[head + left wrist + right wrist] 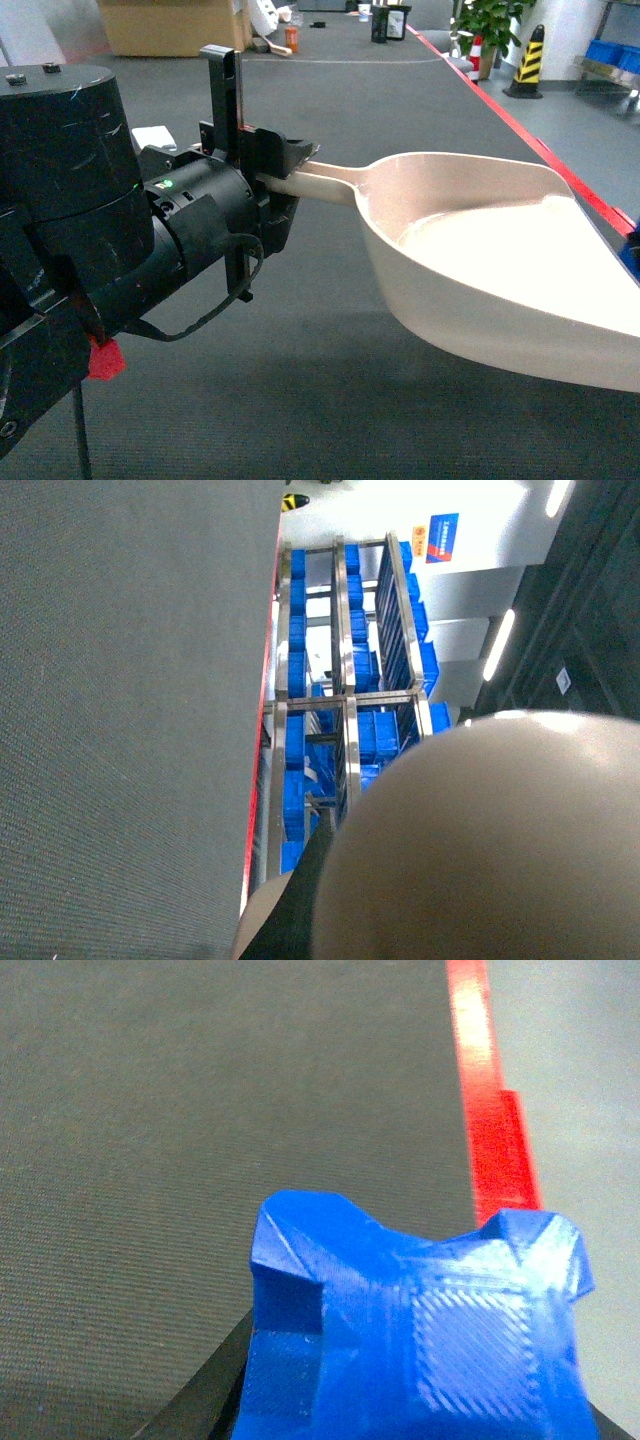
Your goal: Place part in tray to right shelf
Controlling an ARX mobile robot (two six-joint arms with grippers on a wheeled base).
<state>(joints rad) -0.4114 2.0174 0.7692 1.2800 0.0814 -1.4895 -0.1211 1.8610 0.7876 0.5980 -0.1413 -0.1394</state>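
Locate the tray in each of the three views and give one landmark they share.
Head: tray fills centre to right, handle in the left gripper.
Left wrist: its blurred underside fills the lower right.
Right wrist: not in view; the part fills the bottom.
Shared landmark: red floor line.

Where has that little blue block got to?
The blue block fills the bottom of the right wrist view, close to the camera above the grey floor, with a red floor stripe just beyond it. It is not in the scoop.
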